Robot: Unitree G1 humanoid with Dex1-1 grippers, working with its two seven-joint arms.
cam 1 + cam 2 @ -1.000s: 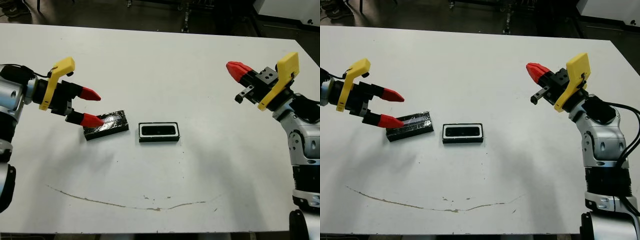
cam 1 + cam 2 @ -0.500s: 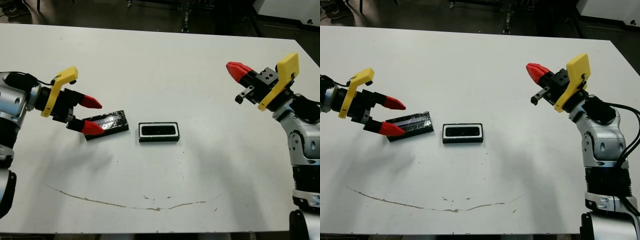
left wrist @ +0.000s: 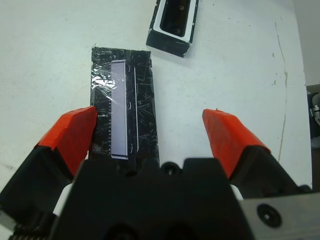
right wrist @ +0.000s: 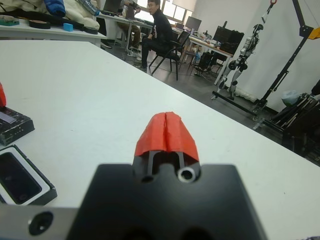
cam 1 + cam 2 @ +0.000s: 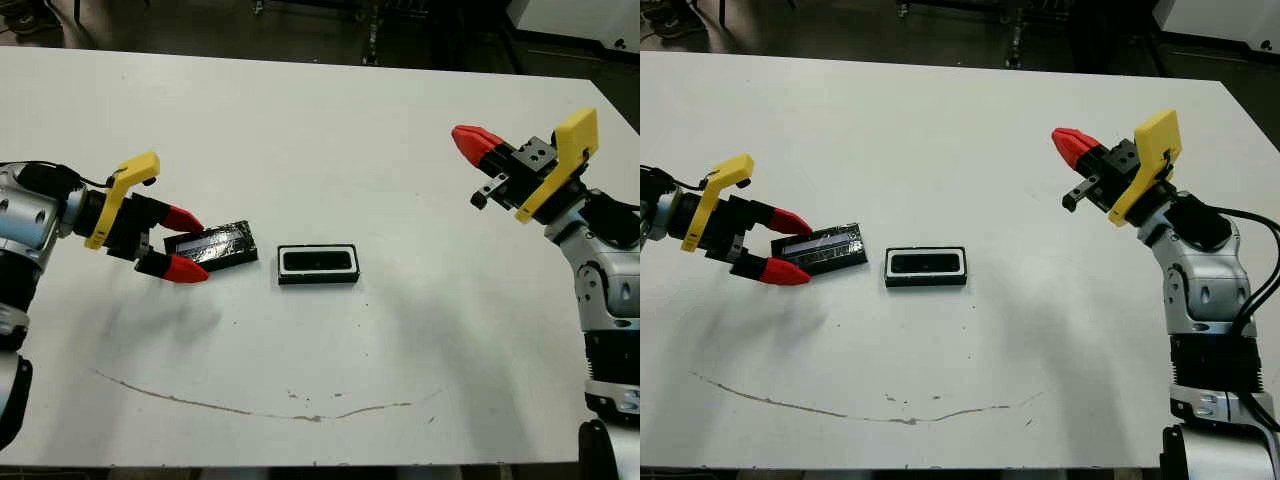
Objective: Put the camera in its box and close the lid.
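No legible text, brand, number or sign is recorded. On the lid [image 3: 121,117], a pale stripe is noted with a row of fine tick-like marks along one edge, but nothing on it can be read. The box [image 5: 318,264], the table [image 5: 330,140] and both grippers' housings are found unmarked. Background items in the right wrist view bear no readable lettering.

The box [image 5: 318,264] is a shallow black-rimmed tray with white inner walls, lying flat near the table's middle, long side across. The camera [image 3: 177,13], a slim black bar, lies inside it. The lid [image 5: 212,246], a glossy black slab with a pale stripe, lies flat at the box's 9 o'clock, just beside it, slightly skewed.
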